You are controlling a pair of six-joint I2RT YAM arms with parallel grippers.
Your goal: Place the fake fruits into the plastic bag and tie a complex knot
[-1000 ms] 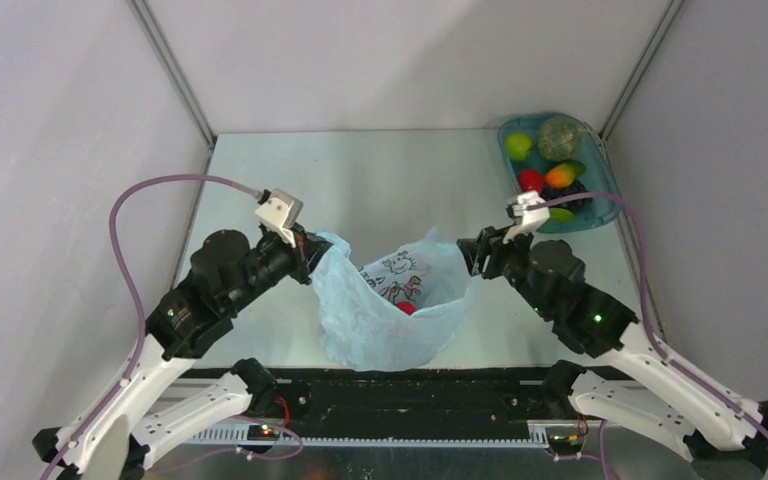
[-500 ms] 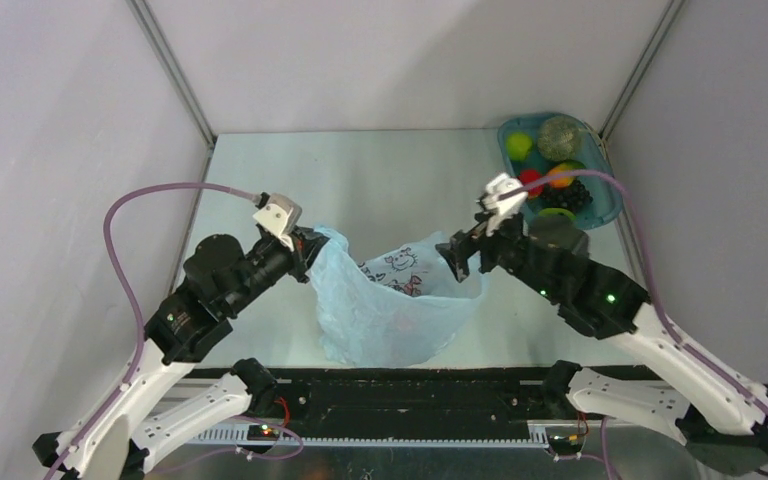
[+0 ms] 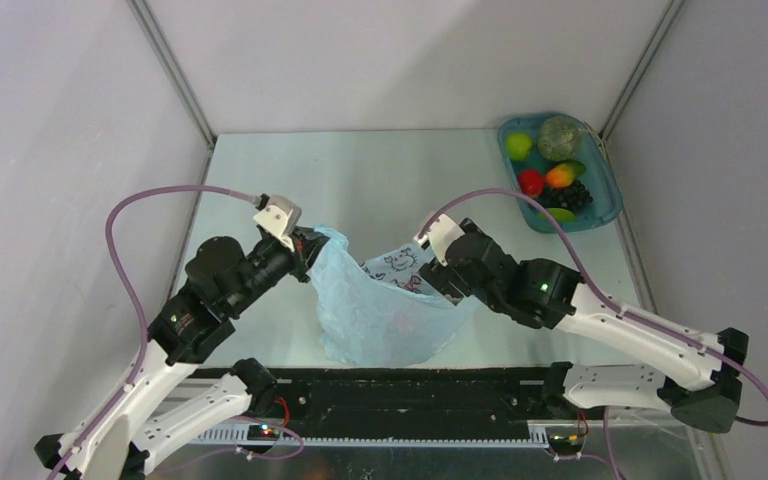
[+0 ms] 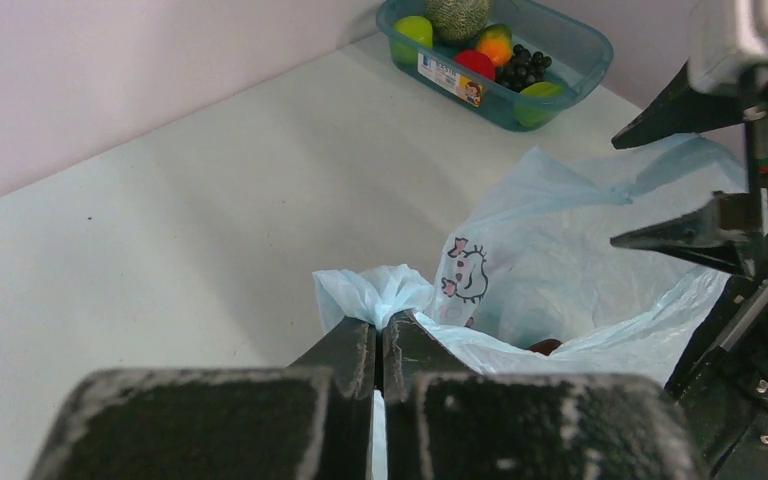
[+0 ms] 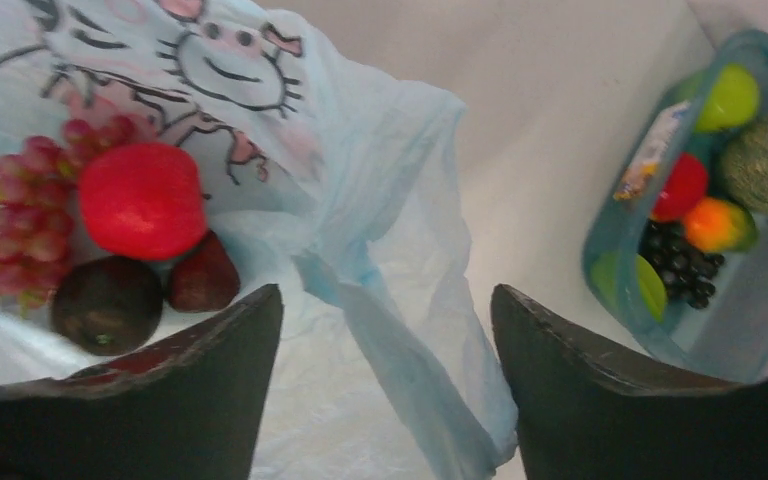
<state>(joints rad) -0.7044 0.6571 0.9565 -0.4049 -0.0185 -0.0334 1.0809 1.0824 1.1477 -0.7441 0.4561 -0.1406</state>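
Fake fruits [image 5: 142, 200] are being contained in the plastic bag [image 3: 385, 315] between the arms, its rim being clamped by the left gripper [image 4: 378, 335]. The right gripper [image 5: 385, 300] is being held open above it. The fruits in the tray [image 3: 608, 205] and the knot are pending.

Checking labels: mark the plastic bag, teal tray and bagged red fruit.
plastic bag [image 3: 380, 320], top external view, front wall.
teal tray [image 3: 602, 188], top external view, right wall.
red fruit [image 5: 142, 200], right wrist view, middle.

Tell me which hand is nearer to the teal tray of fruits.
Right. The right hand hangs open above the plastic bag mouth, on the side toward the tray. The left hand grips the bag's opposite edge, farther from the tray.
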